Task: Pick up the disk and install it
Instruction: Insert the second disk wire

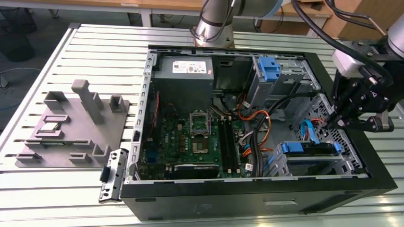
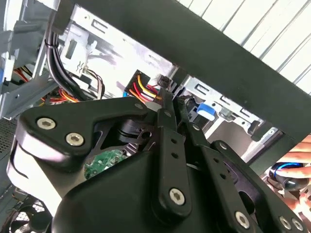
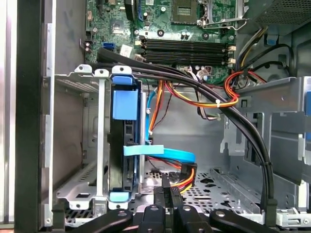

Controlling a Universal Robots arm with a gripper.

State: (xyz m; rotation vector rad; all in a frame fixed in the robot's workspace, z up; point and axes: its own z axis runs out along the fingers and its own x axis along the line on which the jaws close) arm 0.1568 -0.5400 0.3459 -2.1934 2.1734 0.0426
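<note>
The disk (image 1: 308, 148) sits edge-up in the metal drive cage (image 1: 344, 163) at the near corner of the open computer case on the exterior view's right, blue rails along its edges. In the first wrist view the disk (image 3: 124, 145) stands in the cage with a blue tab on its end and a light blue flat cable crossing beside it. My gripper (image 1: 332, 124) hangs just above and behind that cage, apart from the disk. Its black fingers (image 3: 166, 196) are shut with nothing between them, and in the second wrist view the fingertips (image 2: 167, 104) meet.
Black, orange and red cables (image 3: 218, 99) run across the case beside the cage. A tall blue latch (image 1: 269, 68) and a grey box (image 1: 184, 68) stand at the case's far side. A grey fixture plate (image 1: 75, 127) lies outside, on the exterior view's left. A person's hand (image 2: 297, 167) shows beyond the case wall.
</note>
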